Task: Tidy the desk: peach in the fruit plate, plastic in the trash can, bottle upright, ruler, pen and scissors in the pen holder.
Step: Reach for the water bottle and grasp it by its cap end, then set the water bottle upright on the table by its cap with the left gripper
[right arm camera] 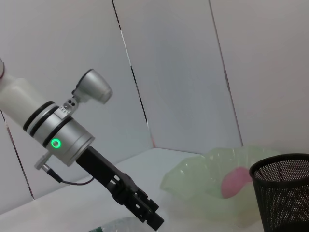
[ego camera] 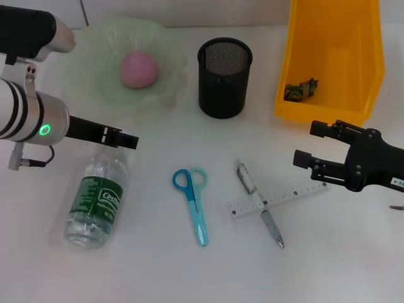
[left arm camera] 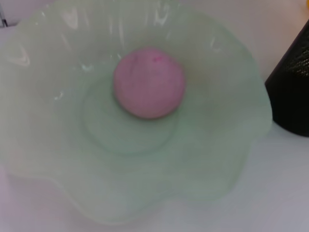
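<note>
A white counter (ego camera: pixel 158 271) seen from above. At the far left, a pink peach (ego camera: pixel 139 69) already sits in the pale green fruit plate (ego camera: pixel 95 82). Right of it stands a black mesh pen holder (ego camera: pixel 225 77), empty as far as can be seen. At the far right, a yellow trash can (ego camera: pixel 353 63) holds a dark crumpled piece of plastic (ego camera: pixel 301 89).

A clear bottle (ego camera: pixel 96 199) with a green label lies on its side at the near left. The left end effector (ego camera: pixel 123 139) hovers just above its cap end; its fingers are apart. Blue scissors (ego camera: pixel 194 202) lie in the middle. To their right, a pen (ego camera: pixel 259 202) lies crossed with a clear ruler (ego camera: pixel 278 197); which lies on top is unclear.

The right end effector (ego camera: pixel 309 146) hangs at the right, its fingers spread apart and holding nothing, near the ruler's far end.

Likely risks: the round bottle could roll or slip when gripped, or topple if released off-balance. Lifting either the pen or ruler may drag the other, and the flat ruler may be hard to pinch.
</note>
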Motion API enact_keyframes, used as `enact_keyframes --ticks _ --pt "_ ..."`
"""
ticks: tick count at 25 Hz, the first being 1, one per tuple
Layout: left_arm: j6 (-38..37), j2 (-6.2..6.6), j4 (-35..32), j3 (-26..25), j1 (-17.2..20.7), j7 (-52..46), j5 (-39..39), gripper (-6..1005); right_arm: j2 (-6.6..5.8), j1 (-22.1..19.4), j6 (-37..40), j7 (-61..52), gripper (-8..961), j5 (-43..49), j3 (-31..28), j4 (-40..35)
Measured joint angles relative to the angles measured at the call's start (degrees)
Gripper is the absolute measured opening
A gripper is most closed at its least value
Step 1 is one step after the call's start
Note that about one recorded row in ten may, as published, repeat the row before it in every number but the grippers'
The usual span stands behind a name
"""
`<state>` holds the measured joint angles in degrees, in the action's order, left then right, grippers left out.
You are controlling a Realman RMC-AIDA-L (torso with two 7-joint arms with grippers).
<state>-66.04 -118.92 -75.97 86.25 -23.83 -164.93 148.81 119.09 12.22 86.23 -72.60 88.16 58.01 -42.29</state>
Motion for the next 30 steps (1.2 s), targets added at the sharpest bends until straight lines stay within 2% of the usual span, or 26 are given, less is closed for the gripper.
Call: enact_keyframes --ticks 19,25,30 --pt "1.6 0.12 6.3 0.2 -2.6 1.8 -0.2 843 0.0 0.4 -1.1 -0.5 801 0.0 0.1 0.8" --pt "1.2 0.15 3.4 0.6 -1.8 3.9 -0.3 667 0.0 0.4 -1.2 -0.6 801 0.2 0.1 0.9" --pt "0.3 0.22 1.9 -0.1 -0.8 8.2 -2.8 464 0.0 0.4 -1.2 -0.9 801 0.2 0.1 1.3"
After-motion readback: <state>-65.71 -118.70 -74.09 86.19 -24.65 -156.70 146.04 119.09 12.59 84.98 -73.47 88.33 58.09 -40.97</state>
